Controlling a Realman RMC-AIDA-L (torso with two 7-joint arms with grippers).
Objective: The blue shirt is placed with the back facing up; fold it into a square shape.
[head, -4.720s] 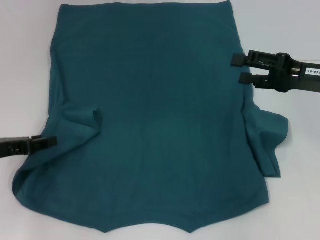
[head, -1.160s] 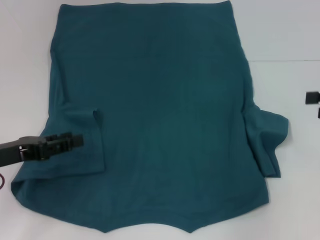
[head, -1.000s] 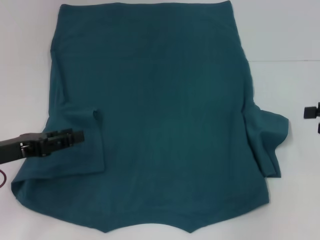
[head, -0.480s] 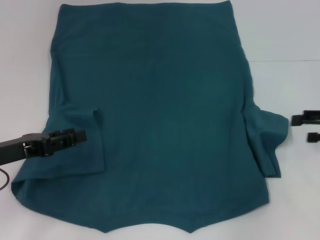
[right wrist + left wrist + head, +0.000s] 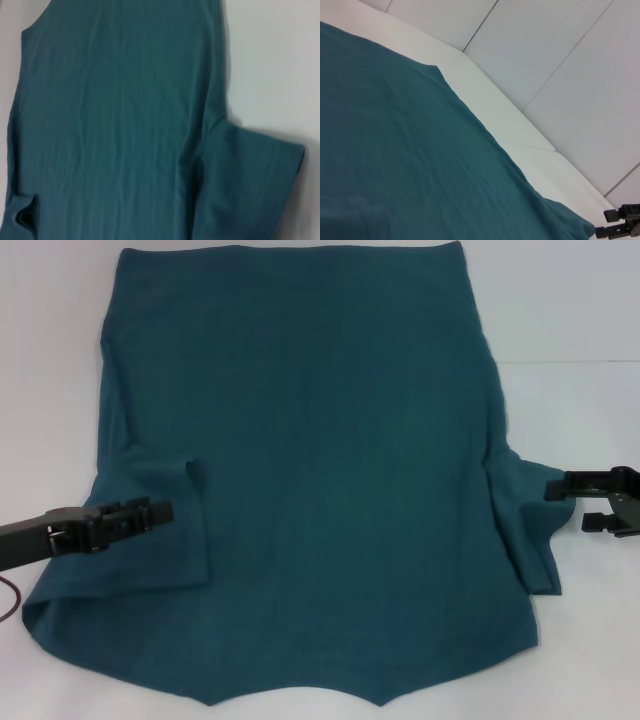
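Sleeve on the left now lies folded onto the shirt (image 5: 320,470) under my part-open left pincer (image 5: 160,512); my right pincer (image 5: 572,502), spread, has reached the right sleeve.

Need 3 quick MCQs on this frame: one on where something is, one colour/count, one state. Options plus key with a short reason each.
1. Where is the left gripper?
A. Over the folded-in left sleeve
B. Off the shirt, on bare table
C. At the far hem

2. What colour is the blue shirt?
A. Plain dark teal
B. White-striped
C. Red

3. In what state is the right gripper?
A. Open, at the right sleeve's edge
B. Shut on the far hem
C. Out of view

Key: 1 A, the head view shows its tip above the sleeve flap lying on the shirt body. 2 A, every view shows unmarked teal cloth. 3 A, its two fingers stand apart beside the spread sleeve.
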